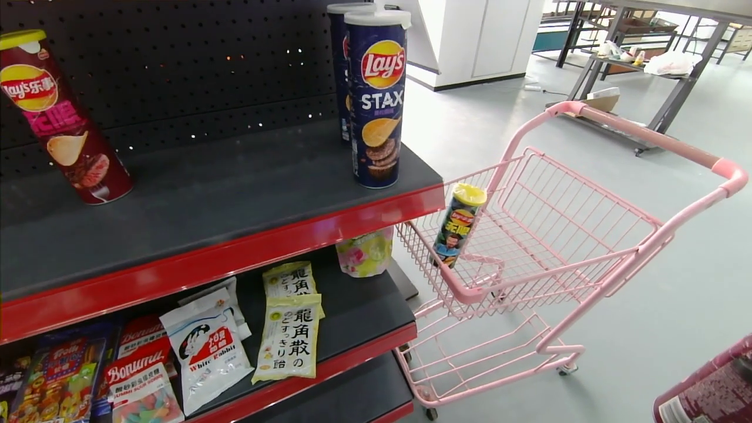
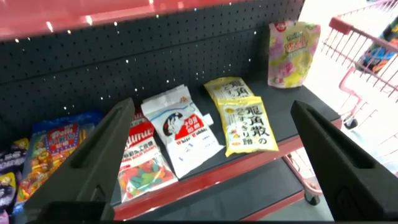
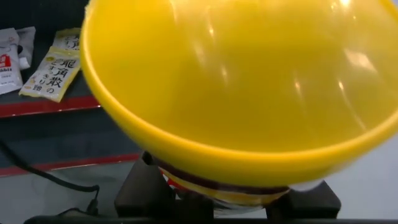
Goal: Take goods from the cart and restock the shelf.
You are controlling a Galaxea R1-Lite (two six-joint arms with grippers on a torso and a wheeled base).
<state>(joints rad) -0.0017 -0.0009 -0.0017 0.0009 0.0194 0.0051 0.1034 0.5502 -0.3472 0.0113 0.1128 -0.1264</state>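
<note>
— Where is the held can [image 1: 705, 390] being carried?

— It is being kept at the 5 o'clock corner of the head view, low and well apart from the top shelf [image 1: 205, 200]. It is being clamped by the right gripper [image 3: 224, 202]. The fingers [image 3: 146, 186] are being pressed against its body from both sides, just under the yellow lid [image 3: 236, 81].

— Which way is the bare board lying?

— Toward 10 o'clock from the can, beyond the cart [image 1: 464, 291]. An open stretch is being left between the red shelf can [image 1: 64, 123] at 9 o'clock and the blue can [image 1: 377, 100] at 12. The right arm is being judged the nearer, as the load is in it.

— And the long axis?

— It is being shown tilted rather than upright, so righting is probably being called for before set-down. A dark red tube with a glossy lid is being seen.

— The left gripper [image 2: 211, 124]?

— It is being held spread wide with nothing in it, facing the candy bags [image 2: 245, 124] on the lower shelf. A yellow-lidded can [image 1: 459, 226] is leaning in the cart's front corner.
</note>
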